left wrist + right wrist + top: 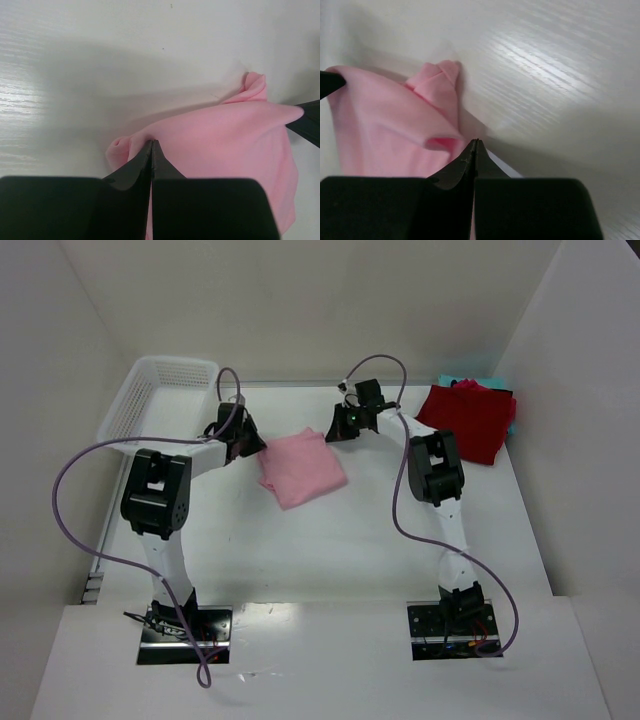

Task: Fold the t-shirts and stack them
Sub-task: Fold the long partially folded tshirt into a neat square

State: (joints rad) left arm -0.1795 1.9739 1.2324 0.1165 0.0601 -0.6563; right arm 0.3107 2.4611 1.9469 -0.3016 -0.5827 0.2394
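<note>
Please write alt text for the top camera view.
A folded light pink cloth t-shirt lies in the middle, gripped at two edges by the shut jaws of the left arm and the right arm. A dark red folded shirt lies far right over teal cloth; a white plastic mesh basket stands far left.

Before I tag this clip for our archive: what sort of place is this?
Probably a robotics lab cell: a white wood-grain table boxed in by white walls, a left robot arm and right robot arm bolted at its near edge, and a white plastic mesh basket.
</note>
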